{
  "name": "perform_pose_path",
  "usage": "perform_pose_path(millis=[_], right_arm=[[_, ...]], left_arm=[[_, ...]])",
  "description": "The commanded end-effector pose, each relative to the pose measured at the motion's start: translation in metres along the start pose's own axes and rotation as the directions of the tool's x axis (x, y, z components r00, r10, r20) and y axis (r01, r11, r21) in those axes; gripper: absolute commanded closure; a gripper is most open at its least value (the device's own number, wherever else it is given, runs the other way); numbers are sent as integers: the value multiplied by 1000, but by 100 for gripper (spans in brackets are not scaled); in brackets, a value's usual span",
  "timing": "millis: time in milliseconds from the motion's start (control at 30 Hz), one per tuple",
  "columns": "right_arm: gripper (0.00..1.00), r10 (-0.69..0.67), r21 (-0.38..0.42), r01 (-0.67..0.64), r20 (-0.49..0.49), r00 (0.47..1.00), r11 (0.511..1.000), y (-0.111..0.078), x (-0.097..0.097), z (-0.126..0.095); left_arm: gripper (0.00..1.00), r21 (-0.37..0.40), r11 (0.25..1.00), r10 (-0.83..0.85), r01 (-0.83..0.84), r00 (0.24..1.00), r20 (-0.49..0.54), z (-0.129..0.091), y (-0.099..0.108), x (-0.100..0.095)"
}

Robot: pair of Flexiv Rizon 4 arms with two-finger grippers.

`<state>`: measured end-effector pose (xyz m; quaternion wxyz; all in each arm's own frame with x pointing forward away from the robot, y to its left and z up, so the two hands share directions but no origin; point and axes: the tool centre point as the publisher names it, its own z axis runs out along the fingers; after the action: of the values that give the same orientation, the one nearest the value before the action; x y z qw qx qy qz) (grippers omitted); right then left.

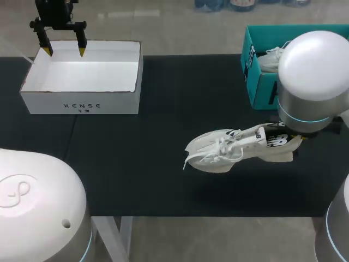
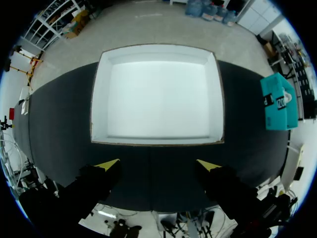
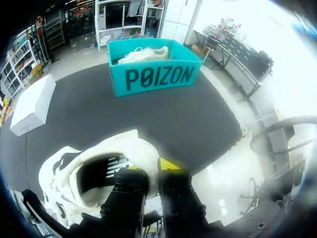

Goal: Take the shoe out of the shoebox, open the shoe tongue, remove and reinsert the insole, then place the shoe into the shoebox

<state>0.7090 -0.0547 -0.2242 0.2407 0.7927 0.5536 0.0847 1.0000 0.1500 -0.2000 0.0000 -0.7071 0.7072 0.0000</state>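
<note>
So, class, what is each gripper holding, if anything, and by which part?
Right gripper holds the white shoe by its heel collar; left gripper holds nothing.

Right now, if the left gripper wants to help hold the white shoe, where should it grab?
Probably the toe end, coming from the left. The white shoe is held sideways, toe pointing left, and the right gripper pinches its heel collar. The left gripper is open and free.
</note>
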Motion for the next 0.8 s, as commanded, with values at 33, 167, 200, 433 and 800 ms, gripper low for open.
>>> perform_pose_path(millis=[33, 167, 200, 433, 800], right_arm=[[100, 26, 73, -29, 43, 999, 997, 13, 28, 15], [100, 47, 87, -52, 54, 997, 995, 17, 34, 19], [100, 52, 87, -57, 59, 997, 995, 18, 36, 20], [100, 69, 98, -76, 73, 995, 992, 21, 51, 36], [100, 47, 125, -56, 77, 996, 991, 19, 76, 67]], left_arm=[[0, 0, 1000, 0, 0, 1000, 0, 0, 0, 0], [0, 0, 1000, 0, 0, 1000, 0, 0, 0, 0], [0, 0, 1000, 0, 0, 1000, 0, 0, 0, 0], [0, 0, 1000, 0, 0, 1000, 0, 0, 0, 0], [0, 0, 1000, 0, 0, 1000, 0, 0, 0, 0]])
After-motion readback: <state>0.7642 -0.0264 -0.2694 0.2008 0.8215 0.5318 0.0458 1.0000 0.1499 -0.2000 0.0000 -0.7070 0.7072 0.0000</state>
